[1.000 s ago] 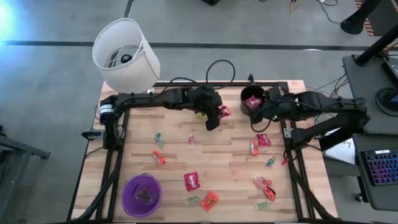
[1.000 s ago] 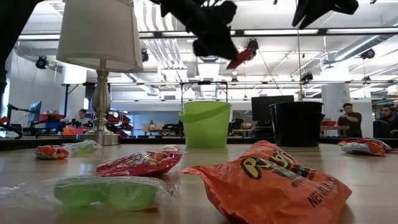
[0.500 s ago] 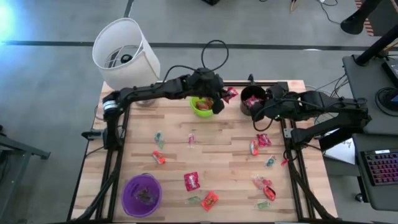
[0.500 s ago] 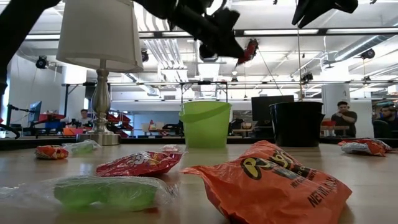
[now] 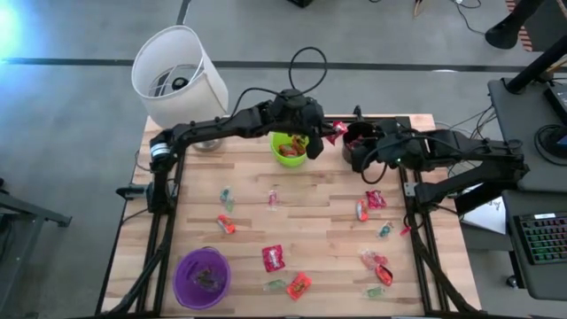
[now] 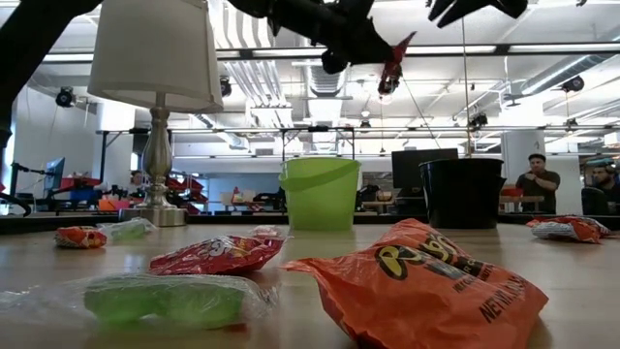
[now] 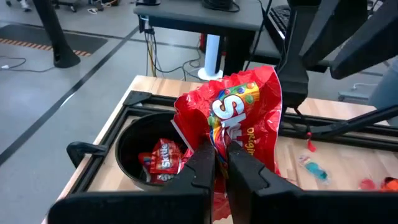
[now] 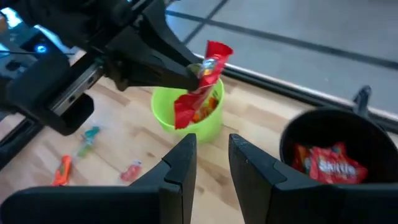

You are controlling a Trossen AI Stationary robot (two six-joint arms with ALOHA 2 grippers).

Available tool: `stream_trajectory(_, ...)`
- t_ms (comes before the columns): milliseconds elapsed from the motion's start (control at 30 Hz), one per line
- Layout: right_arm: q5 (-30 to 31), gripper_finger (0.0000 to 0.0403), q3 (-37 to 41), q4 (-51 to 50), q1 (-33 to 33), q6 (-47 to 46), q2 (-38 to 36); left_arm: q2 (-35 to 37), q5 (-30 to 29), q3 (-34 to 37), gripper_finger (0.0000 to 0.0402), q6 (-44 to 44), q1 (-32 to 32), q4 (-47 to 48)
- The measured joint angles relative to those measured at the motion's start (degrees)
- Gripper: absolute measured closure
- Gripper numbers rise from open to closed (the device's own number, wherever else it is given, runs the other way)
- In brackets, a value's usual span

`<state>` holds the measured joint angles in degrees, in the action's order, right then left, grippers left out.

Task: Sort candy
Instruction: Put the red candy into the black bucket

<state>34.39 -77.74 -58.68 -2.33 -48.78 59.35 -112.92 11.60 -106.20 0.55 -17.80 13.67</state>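
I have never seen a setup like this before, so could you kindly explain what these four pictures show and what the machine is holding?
Two dark robot arms work at a wooden table. One picture looks straight down, one looks level across the table top, and two come from cameras on the arms' wrists. The left gripper is shut on a red Skittles packet, held up between the green cup and the black cup, which already has red packets inside. The right gripper waits next to the black cup, fingers apart, holding nothing. More candy lies scattered on the table, with a purple cup and a lamp.
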Motion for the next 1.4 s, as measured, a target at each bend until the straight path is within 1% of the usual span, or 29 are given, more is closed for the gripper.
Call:
stream_trajectory(133, -1.88, 0.0319, -0.21, 1.01, 0.00, 1.39, 0.00, 0.00, 0.00, -2.25, 0.0401, 0.32, 0.04, 2.80)
stream_trajectory(300, -1.41, 0.0319, -0.21, 1.05, 0.00, -1.07, 0.02, -0.01, 0.11, -2.81, 0.0401, 0.55, 0.40, 4.44)
stream_trajectory(400, -1.38, 0.0319, -0.21, 1.10, 0.00, -1.04, 0.00, -0.04, 0.22, -2.36, 0.0401, 0.66, 0.50, 4.60)
stream_trajectory(567, -1.41, 0.0322, -0.41, 1.09, 0.00, 2.59, 0.39, -0.04, 1.46, -2.15, 0.0401, 0.69, 0.50, 5.88)
stream_trajectory(767, -3.50, 0.0324, -0.41, 1.10, 0.00, 5.75, 0.96, -0.04, 1.62, -2.15, 0.0401, 0.69, 0.46, 6.02)
stream_trajectory(833, -5.69, 0.0316, -0.42, 1.12, 0.20, 5.37, 1.05, -0.04, 2.31, -2.47, 0.0401, 0.71, 0.46, 7.24)
stream_trajectory(933, -11.65, 0.0296, -0.41, 1.16, 1.31, 5.32, 1.25, -0.04, 2.75, -2.85, 0.0401, 1.12, 0.46, 7.89)
stream_trajectory(967, -12.43, 0.0288, -0.41, 1.17, 1.56, 5.32, 1.41, 0.06, 2.85, -2.85, 0.0401, 1.46, 0.46, 7.89)
stream_trajectory(1067, -10.83, 0.0264, -0.41, 1.41, 1.62, 4.95, 1.74, 0.20, 2.88, -2.85, 0.0401, 1.69, 0.46, 7.85)
stream_trajectory(1200, -3.76, 0.0241, -0.43, 4.03, 1.62, 1.18, 1.84, 0.24, 2.93, -2.85, 0.0401, 1.71, 0.50, 7.85)
stream_trajectory(1267, -1.63, 0.0233, -0.41, 4.39, 1.64, -1.05, 1.84, 0.24, 2.93, -2.85, 0.0401, 1.71, 0.50, 7.85)
stream_trajectory(1400, -0.89, 0.0223, -0.41, 5.22, 1.63, -4.00, 1.95, 0.24, 2.93, -2.85, 0.0401, 1.73, 0.50, 7.18)
